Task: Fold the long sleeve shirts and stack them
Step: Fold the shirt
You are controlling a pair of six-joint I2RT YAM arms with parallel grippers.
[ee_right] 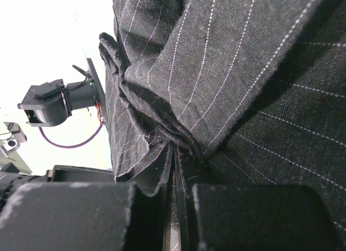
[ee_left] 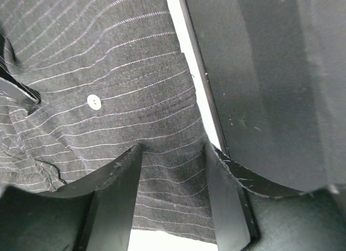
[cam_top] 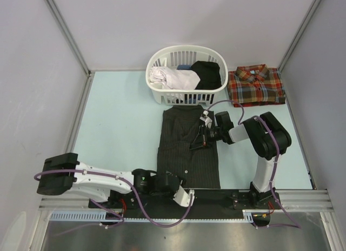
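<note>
Over the table's middle, the right gripper (ee_right: 174, 164) is stretched leftward and pinched on a bunched fold of the pinstriped shirt (cam_top: 186, 159), which is spread flat just before the basket (cam_top: 162, 94). The left gripper (ee_left: 173, 148) is held low, jaws apart, over the shirt's near hem. The plaid shirt (cam_top: 255, 86) is laid folded at far right.

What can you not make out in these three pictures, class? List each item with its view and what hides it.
- Basket contents: top view, upper clothes cover whatever lies beneath.
- Pinstriped shirt middle: top view, right claw and arm cover it.
- Left claw touching cloth or not: left wrist view, angle hides it.
- Plaid shirt underside: top view, folded under.
</note>
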